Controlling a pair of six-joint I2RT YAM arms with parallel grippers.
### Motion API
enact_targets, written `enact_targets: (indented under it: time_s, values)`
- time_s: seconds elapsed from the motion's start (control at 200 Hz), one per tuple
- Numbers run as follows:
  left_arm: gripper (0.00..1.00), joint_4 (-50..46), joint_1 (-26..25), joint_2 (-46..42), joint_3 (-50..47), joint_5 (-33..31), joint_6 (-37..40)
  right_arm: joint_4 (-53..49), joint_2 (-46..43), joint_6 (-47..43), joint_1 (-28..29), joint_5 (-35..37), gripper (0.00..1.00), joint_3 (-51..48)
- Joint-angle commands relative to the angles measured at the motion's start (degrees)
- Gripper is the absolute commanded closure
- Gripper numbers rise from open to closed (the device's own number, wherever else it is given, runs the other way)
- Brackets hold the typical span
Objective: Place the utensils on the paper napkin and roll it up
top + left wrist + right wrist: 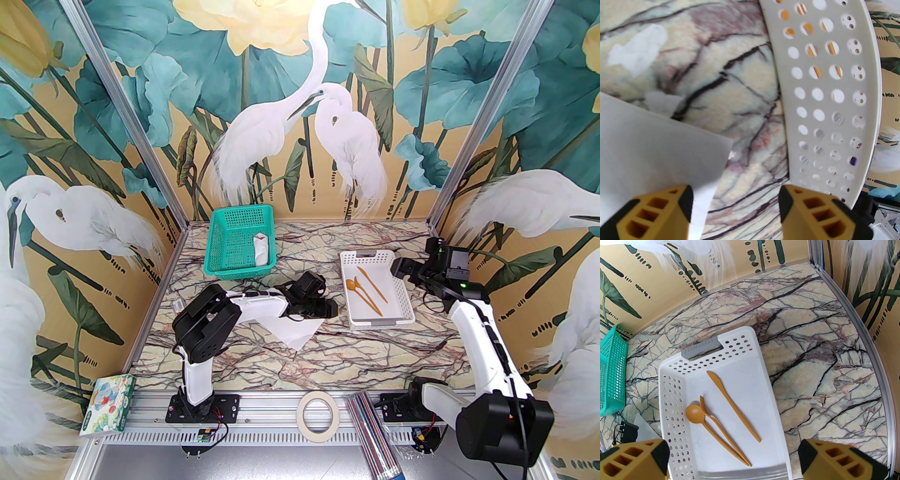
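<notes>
Overhead, utensils (373, 285) lie in the tray (382, 322), napkin (295, 335) nearby.

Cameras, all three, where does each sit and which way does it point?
Top external: high behind the arm bases, looking down on the marble table, left arm, right arm, green basket, white tray.
Left wrist: low over the table, facing the tray's perforated wall; open left pincer at the bottom, by the paper napkin.
Right wrist: above the tray, looking down on spoon, fork, knife; open right pincer at the bottom.
Shared: both wrist views show the tray and utensils.
</notes>
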Motion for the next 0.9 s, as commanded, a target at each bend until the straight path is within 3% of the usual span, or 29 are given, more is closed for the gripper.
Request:
enact_targets:
  time_s: [0.0, 0.34, 0.715, 0.895]
  values:
    - [0.34, -0.69, -0.85, 2.16, 1.44, 1.77, -0.7, 0.03, 0.38, -0.92, 0.21, 0.22, 0.01, -0.96]
    - [0.38, -0.34, -1.78, 3.0, 3.39, 3.2, 0.19, -0.01, 2.0, -1.68, 0.2, -0.09, 0.01, -0.67]
    - [0.34, -2.39, -1.54, -2.88, 3.6, 1.63, 3.98, -3.74, 5.39, -4.06, 0.78, -1.8, 0.0, 3.18]
    - [0.34, -2.98, -1.31, -6.97, 2.87, -1.49, 5.09, -6.9, 9.4, -6.09, 3.64, -0.45, 0.05, 6.44]
